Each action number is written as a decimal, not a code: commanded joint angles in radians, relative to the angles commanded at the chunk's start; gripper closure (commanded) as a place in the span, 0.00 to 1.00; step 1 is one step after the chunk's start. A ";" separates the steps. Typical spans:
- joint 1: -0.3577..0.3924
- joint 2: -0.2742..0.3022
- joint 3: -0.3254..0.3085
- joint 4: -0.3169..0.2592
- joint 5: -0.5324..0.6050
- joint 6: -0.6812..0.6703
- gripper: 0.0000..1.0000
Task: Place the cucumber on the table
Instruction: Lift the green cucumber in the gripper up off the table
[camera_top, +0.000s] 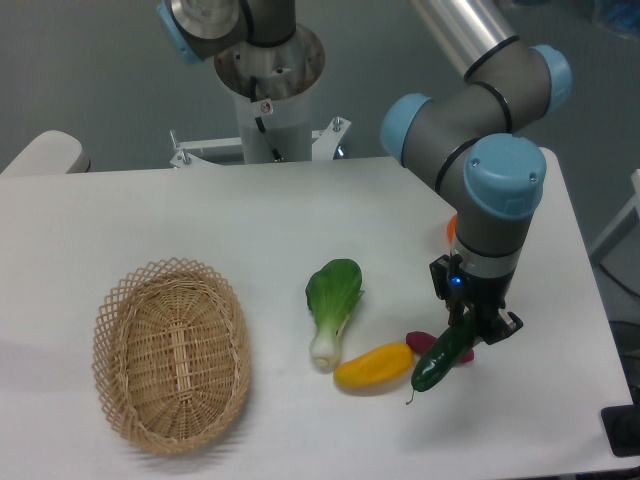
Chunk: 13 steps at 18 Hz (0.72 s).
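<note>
The dark green glossy cucumber (440, 359) hangs tilted in my gripper (468, 333), its thin stem tip pointing down-left just over the white table (250, 230). The gripper is shut on the cucumber's upper end, at the table's right front. The cucumber's lower end is close to the yellow fruit (373, 366) and partly covers the purple-magenta vegetable (421, 342). I cannot tell whether the stem tip touches the table.
A bok choy (331, 308) lies left of the yellow fruit. An oval wicker basket (172, 352) stands at the front left. A bit of something orange (452, 228) shows behind my arm. The robot's base (268, 75) stands at the back edge.
</note>
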 joint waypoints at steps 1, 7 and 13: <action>0.000 0.000 -0.001 0.000 0.000 0.000 0.94; 0.023 0.011 -0.017 -0.002 0.000 0.020 0.94; 0.080 0.038 -0.078 0.000 0.009 0.179 0.94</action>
